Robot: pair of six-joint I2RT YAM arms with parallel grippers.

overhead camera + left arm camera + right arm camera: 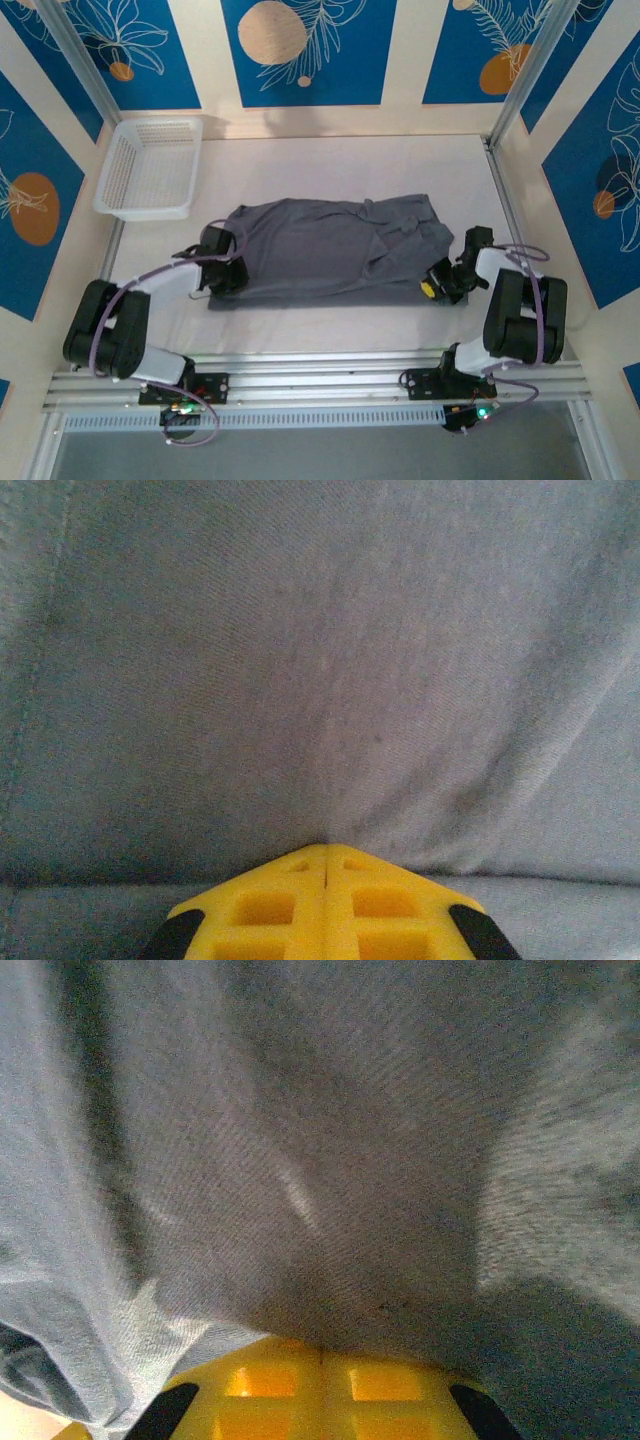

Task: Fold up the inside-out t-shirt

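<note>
The slate-grey t-shirt (330, 248) lies spread across the middle of the white table, its right part bunched in loose folds. My left gripper (226, 272) sits at the shirt's near left corner, and in the left wrist view its yellow jaws (327, 848) are pressed together with grey cloth (320, 680) pinched at their tip. My right gripper (436, 285) is at the shirt's near right edge. The right wrist view shows the yellow jaws (322, 1348) shut, with shirt fabric (330, 1160) draped over and caught between them.
A white mesh basket (150, 166) stands at the far left corner of the table. Aluminium posts and blue patterned walls close in the sides and back. Bare white table (330, 160) lies behind the shirt and along the near edge.
</note>
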